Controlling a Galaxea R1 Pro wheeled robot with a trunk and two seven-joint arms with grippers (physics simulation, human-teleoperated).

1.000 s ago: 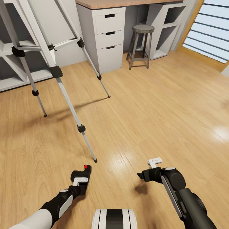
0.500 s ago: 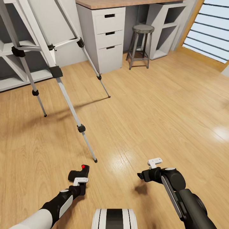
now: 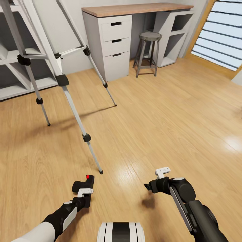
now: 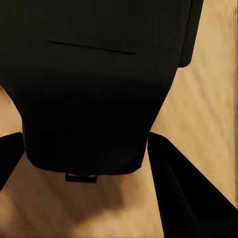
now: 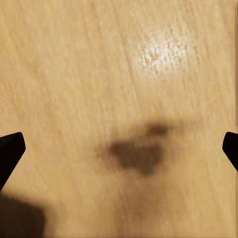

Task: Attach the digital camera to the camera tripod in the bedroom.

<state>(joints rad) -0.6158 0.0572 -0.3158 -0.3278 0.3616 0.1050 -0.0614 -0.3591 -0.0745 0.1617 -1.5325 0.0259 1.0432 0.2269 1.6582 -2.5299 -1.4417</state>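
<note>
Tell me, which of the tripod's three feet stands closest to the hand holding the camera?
The foot of the front leg of the camera tripod, just beyond the digital camera in the left gripper. The other two feet stand farther back.

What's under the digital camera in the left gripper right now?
Bare wood floor lies below the digital camera, which the left gripper holds in the air. The camera's body hides the floor directly beneath.

Camera tripod (image 3: 57, 77) standing far left on floor (image 3: 161, 121), drawer unit (image 3: 112, 43) behind it, stool (image 3: 148, 50) right of drawers
</note>
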